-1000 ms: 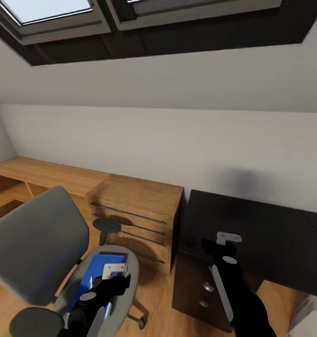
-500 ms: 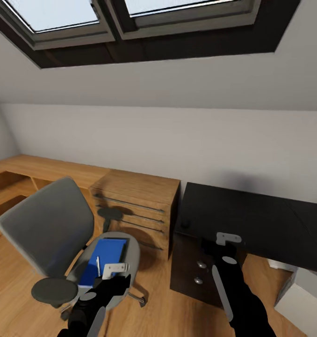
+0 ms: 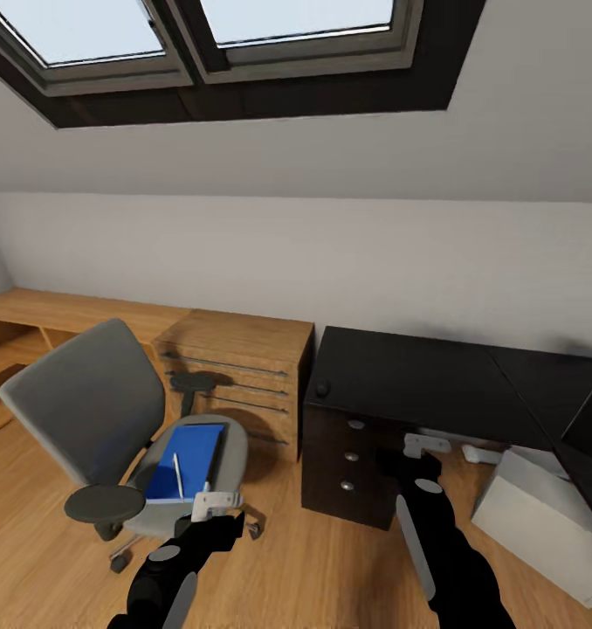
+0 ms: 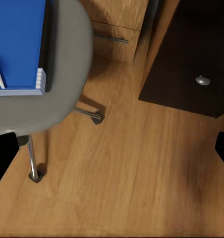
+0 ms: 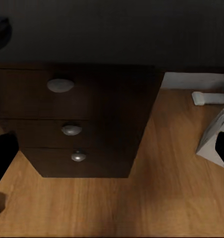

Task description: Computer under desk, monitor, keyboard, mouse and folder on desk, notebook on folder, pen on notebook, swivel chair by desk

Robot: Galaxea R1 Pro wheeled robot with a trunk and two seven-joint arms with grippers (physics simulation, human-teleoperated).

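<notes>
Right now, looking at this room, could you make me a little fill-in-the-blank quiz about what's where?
1. The blue folder lies on the seat of the ____.
2. The white pen rests on top of the ____.
3. The small dark mouse sits on the black ____.
4. The light grey computer stands on the ____, partly under the desk.

Missing words: swivel chair; folder; desk; floor

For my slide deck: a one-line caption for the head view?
Blue folder with pen on the swivel chair beside the black desk, computer underneath.
</notes>
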